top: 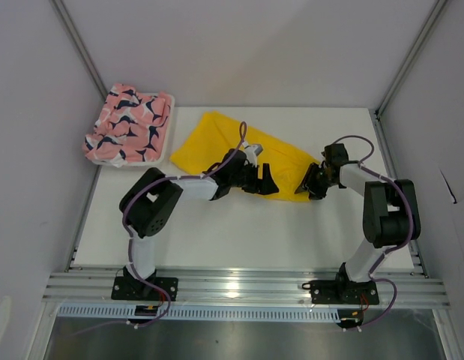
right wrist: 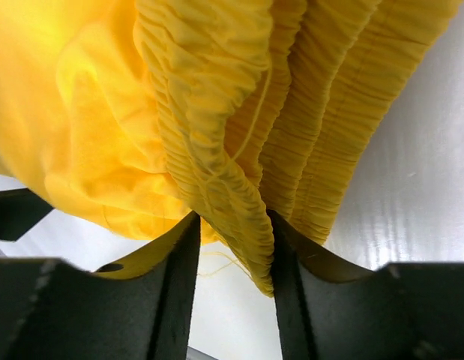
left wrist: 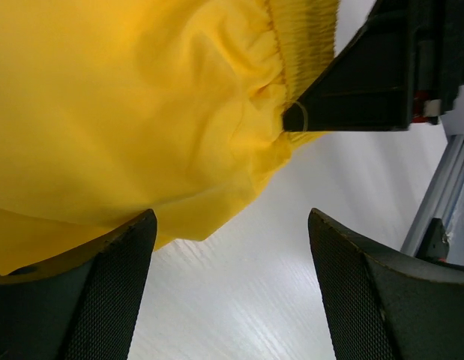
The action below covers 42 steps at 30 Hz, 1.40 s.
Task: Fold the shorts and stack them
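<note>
The yellow shorts point(top: 217, 139), a plain bright cloth pair, lie spread on the white table point(top: 239, 232) in the upper middle of the overhead view, running from upper left down to lower right. The pink shorts point(top: 130, 124), cloth printed with navy-and-white whale-like shapes, sit crumpled in a white plastic basket point(top: 169, 133) at the upper left, just beside the yellow pair. The left gripper point(top: 259, 180) is at the lower edge of the yellow cloth near the frame's centre, and the right gripper point(top: 310, 184) is at the cloth's lower-right corner. In the left wrist view the yellow shorts point(left wrist: 127, 97) fill the upper left. The left gripper point(left wrist: 232, 225) stands wide open with only bare table between its jaws, the cloth's hem just above its left finger. At the upper right a black finger point(left wrist: 366, 82) of the other arm meets the gathered waistband. A grey metal rail point(left wrist: 441, 195) crosses the right edge. In the right wrist view the right gripper point(right wrist: 233, 225) is partly open, its jaws loosely around a fold of the ribbed elastic waistband of the yellow shorts point(right wrist: 89, 112), which hang across the upper frame over the table point(right wrist: 426, 187).
</note>
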Tool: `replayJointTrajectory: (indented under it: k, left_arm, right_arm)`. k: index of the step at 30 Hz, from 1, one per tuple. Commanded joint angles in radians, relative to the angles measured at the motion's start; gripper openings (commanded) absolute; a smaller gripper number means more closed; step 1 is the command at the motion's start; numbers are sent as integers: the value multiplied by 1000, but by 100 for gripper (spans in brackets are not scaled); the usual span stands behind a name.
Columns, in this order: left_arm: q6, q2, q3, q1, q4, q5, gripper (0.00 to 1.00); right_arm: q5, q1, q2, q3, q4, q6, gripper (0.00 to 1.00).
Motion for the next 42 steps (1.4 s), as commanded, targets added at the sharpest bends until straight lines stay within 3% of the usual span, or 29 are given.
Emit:
replayJointTrajectory:
  k: [1,5,6,8,9,12,20,22,24,25,30,31,34,42]
  left_arm:
    - [21,46,59,-2,18,-36,84]
    - [0,106,111,-2,-59,-69,83]
    - [-6,124,118,-2,-93,-88,83]
    - [-17,136,145,0,-128,-114,83]
    - [-28,142,155,0,-148,-125,83]
    - [-34,173,192,1,-212,-154,83]
    - [-46,164,226,1,-336,-238,83]
    - [-48,169,243,1,-361,-252,83]
    - [-52,173,247,1,-381,-255,83]
    - [-55,175,249,0,-387,-258,83]
    - [-54,153,221,-20,-394,-258,83]
    - [-46,150,220,-25,-386,-260,83]
    - [-35,152,224,-40,-392,-267,83]
    - [-51,80,185,-46,-437,-361,83]
  right_arm:
    - [37,-66,30,-1,-19,-55,45]
    - [14,-107,-11,-17,7,-63,59]
    - [1,-118,-20,-27,14,-63,57]
    - [-37,-155,-14,-37,34,-57,40]
    - [-48,-167,-8,-40,40,-55,27]
    - [-65,-202,44,-25,28,-57,0]
    - [-10,-257,90,17,-1,-54,1]
    - [29,-257,94,38,-22,-60,5]
    - [49,-259,90,43,-28,-61,17]
    - [62,-259,87,43,-28,-64,28]
    - [59,-274,62,43,-25,-58,51]
    - [50,-274,55,38,-22,-57,62]
    - [43,-276,-2,14,-2,-55,80]
    - [-9,-310,-85,-1,13,-86,86]
